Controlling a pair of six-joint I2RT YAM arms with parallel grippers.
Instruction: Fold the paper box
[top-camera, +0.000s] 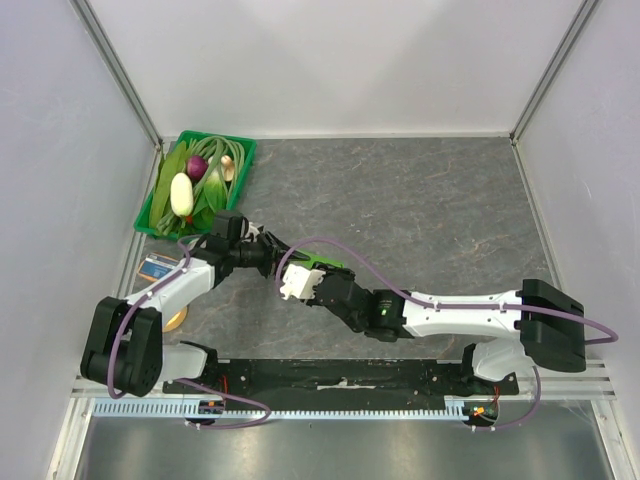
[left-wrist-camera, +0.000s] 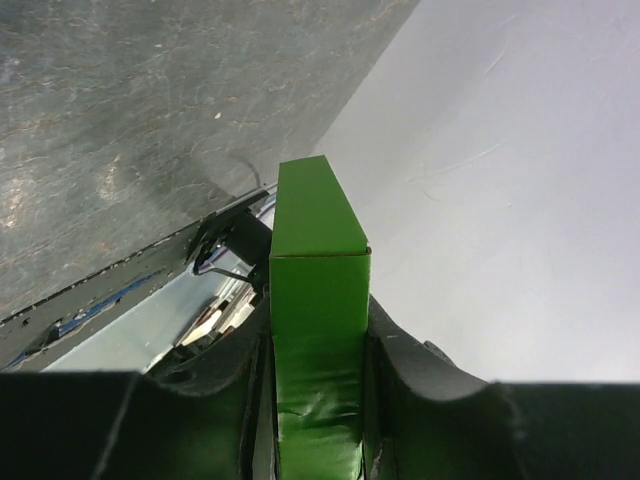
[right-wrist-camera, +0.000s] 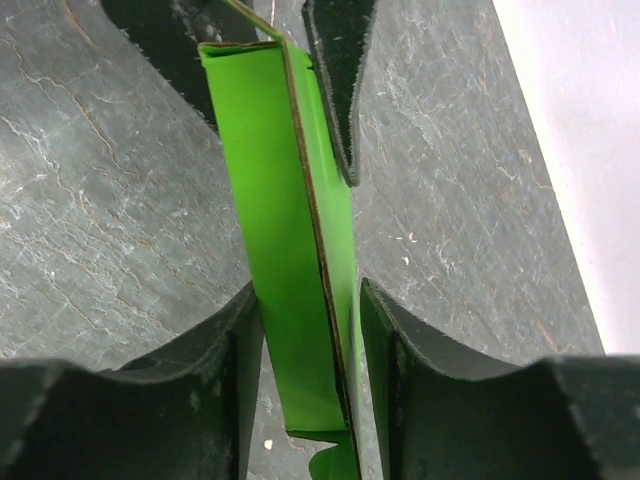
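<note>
While left gripper (left-wrist-camera: 317, 306) pinches the paper box (left-wrist-camera: 315, 215), right gripper (right-wrist-camera: 307, 290) straddles it.

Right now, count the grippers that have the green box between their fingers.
2. The left gripper clamps one end of the paper box; the right gripper straddles the other end, grip unclear.

Bright diffuse light, faint soft shadows; wrist views blurred at bottom edge.

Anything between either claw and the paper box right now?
Nothing visible. The paper box sits gripped inside the left claw, and the right claw flanks it too, with no other object in either gap.
</note>
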